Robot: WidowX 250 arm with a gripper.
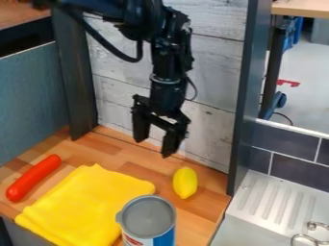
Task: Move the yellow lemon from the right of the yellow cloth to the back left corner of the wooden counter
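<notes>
The lemon (pixel 185 183) lies on its side on the worktop (pixel 204 206), in the right part, between the folded yellow cloth and the dark post (pixel 242 96). It is the thing nearest to the tool (pixel 154 147). Its long axis runs from far to near, almost straight, and the more pointed end looks toward the near edge.

The tool is open, with its two fingers well apart and nothing between them. It hangs above the far part of the worktop, to the left of the lemon and more far, and does not touch it. The black arm (pixel 168 57) comes down from the top, before the wall of pale boards (pixel 212 125).

About the progress, one can judge only this: no thing is gripped or lifted, so the grasping and any moving of the lemon are not done.

To the left of the lemon, with a gap, is the cloth (pixel 90 206), spread flat with small folds. A can (pixel 147 218) stands upright at the near side; whether it touches the cloth, one cannot tell. Beyond the cloth's left side lies a red sausage (pixel 33 178), slanting from near left to far right. At the right, past the post, is a metal drainboard (pixel 273 197).
</notes>
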